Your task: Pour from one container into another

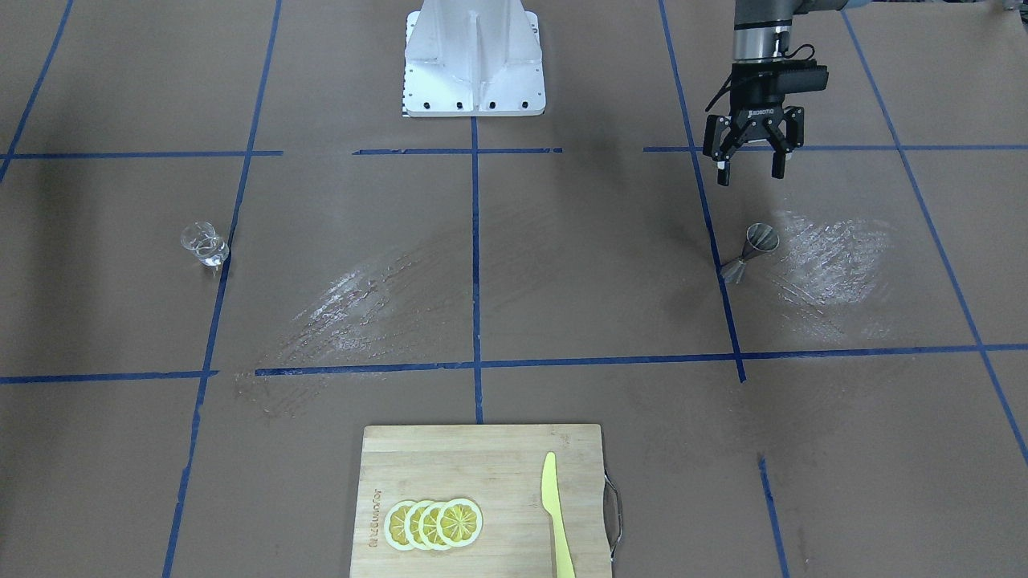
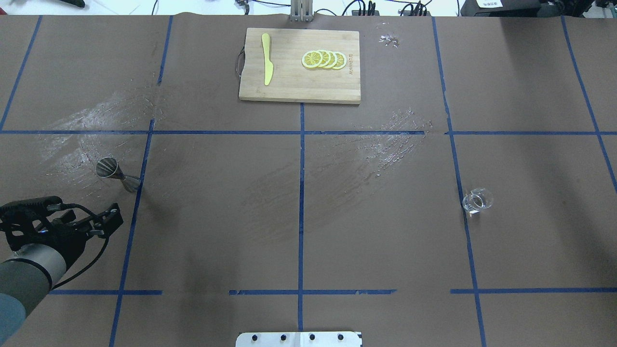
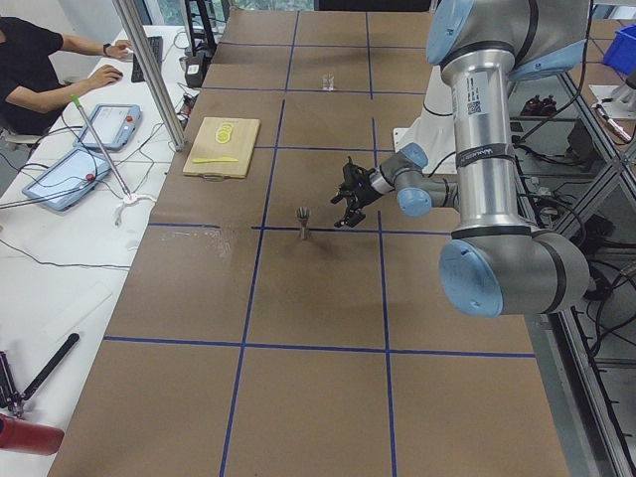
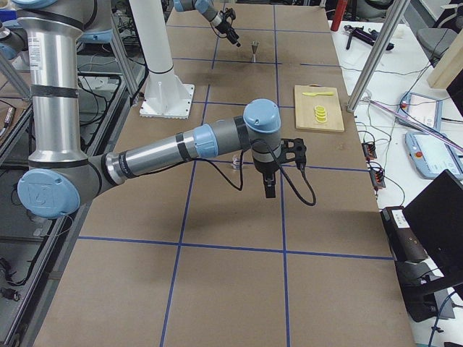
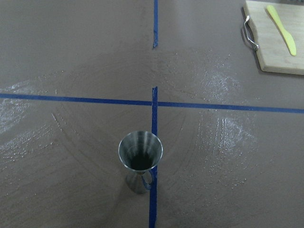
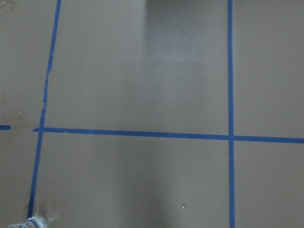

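A steel jigger (image 1: 751, 252) (image 2: 117, 174) (image 5: 140, 159) stands upright beside a blue tape line on the robot's left side of the table. My left gripper (image 1: 750, 177) (image 2: 109, 220) hovers open and empty a short way on the robot's side of it, not touching it. The left wrist view looks down into the jigger's dark cup. A small clear glass (image 1: 205, 244) (image 2: 477, 201) stands far off on the robot's right side, and its rim shows in the corner of the right wrist view. My right gripper (image 4: 269, 188) hangs above the table near the glass. It is open.
A wooden cutting board (image 1: 482, 470) (image 2: 294, 89) lies at the far middle edge with lemon slices (image 1: 434, 523) and a yellow knife (image 1: 556, 514) on it. The robot's white base (image 1: 474, 60) stands at the near middle. Whitish smears mark the brown paper.
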Motion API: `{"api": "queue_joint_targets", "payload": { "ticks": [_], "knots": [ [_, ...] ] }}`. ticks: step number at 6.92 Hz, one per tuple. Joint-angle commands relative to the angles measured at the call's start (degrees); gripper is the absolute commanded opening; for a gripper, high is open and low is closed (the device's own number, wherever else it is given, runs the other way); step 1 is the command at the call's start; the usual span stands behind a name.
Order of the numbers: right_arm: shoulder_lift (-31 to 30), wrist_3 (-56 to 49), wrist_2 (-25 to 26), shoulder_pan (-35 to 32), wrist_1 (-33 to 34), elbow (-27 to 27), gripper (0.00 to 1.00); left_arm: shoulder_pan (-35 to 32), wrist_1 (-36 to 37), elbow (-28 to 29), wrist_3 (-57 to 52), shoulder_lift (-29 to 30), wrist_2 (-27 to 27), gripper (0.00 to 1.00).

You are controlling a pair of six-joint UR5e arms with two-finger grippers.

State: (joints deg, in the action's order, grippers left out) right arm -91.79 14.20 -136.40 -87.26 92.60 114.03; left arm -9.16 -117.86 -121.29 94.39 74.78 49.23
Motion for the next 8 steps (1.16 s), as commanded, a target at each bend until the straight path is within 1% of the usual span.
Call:
{"api": "queue_joint_targets", "payload": {
  "ticks": [1,2,3,4,5,7,8],
  "knots": [
    [-2.5,9.8,4.3,6.1,-0.1,10.4,1.0,1.0,0.2,9.2,4.4,6.9,-9.4,0.99],
    [-2.9,15.6,8.0,10.0,-1.2,13.5,1.0,1.0,0.2,11.6,4.4,8.7,-11.9,0.99],
    [-5.6,23.4,11.7,14.3,-8.5,14.1,1.0,1.0,0.2,12.6,4.4,8.8,-15.1,0.99],
    [-10.6,32.7,18.3,20.3,-20.9,14.2,1.0,1.0,0.2,12.6,4.4,9.0,-15.7,0.99],
    [-13.4,40.0,22.9,25.5,-28.6,14.4,1.0,1.0,0.2,12.9,4.4,9.3,-16.4,0.99],
    [-14.5,44.1,29.4,32.4,-29.6,16.9,1.0,0.8,0.2,17.6,4.4,13.9,-19.1,0.99],
    [-15.9,46.4,32.9,35.6,-32.7,16.9,1.0,0.3,0.2,18.7,4.4,14.3,-19.3,0.98]
  ]
}}
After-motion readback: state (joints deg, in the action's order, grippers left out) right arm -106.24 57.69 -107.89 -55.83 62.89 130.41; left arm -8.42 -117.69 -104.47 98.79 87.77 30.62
